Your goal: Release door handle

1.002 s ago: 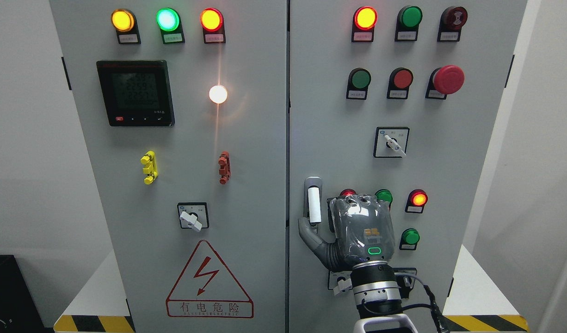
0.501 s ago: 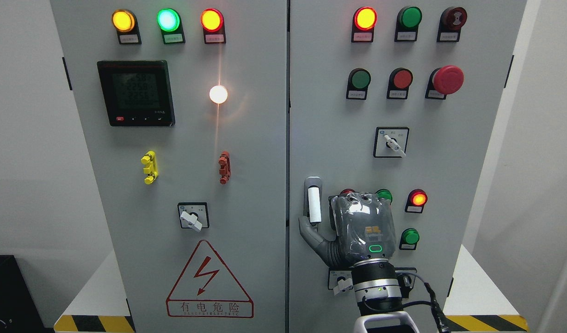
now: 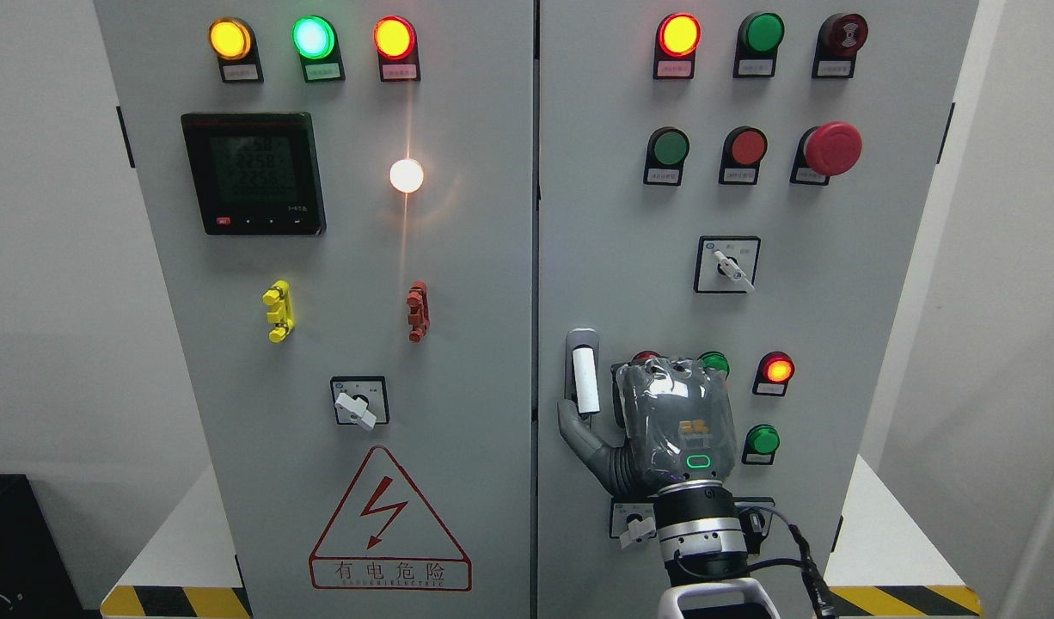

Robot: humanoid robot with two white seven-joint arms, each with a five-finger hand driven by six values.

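Observation:
The door handle (image 3: 584,378), a white upright bar on a grey plate, sits at the left edge of the cabinet's right door (image 3: 630,241). My right hand (image 3: 664,421) is just to the right of it, with its back to the camera. Its thumb (image 3: 574,430) is spread out to the left and reaches the handle's lower end. The other fingers are folded away behind the back of the hand. Nothing wraps around the handle bar, which shows in full. The left arm is out of view.
Around the hand on the right door are a lit red lamp (image 3: 777,370), a green button (image 3: 762,439) and a rotary switch (image 3: 727,264). The left door (image 3: 458,344) carries a meter (image 3: 254,173), a selector switch (image 3: 358,401) and a hazard triangle (image 3: 389,524).
The right hand has shifted only a few pixels up and to the right. Its pose beside the handle is unchanged.

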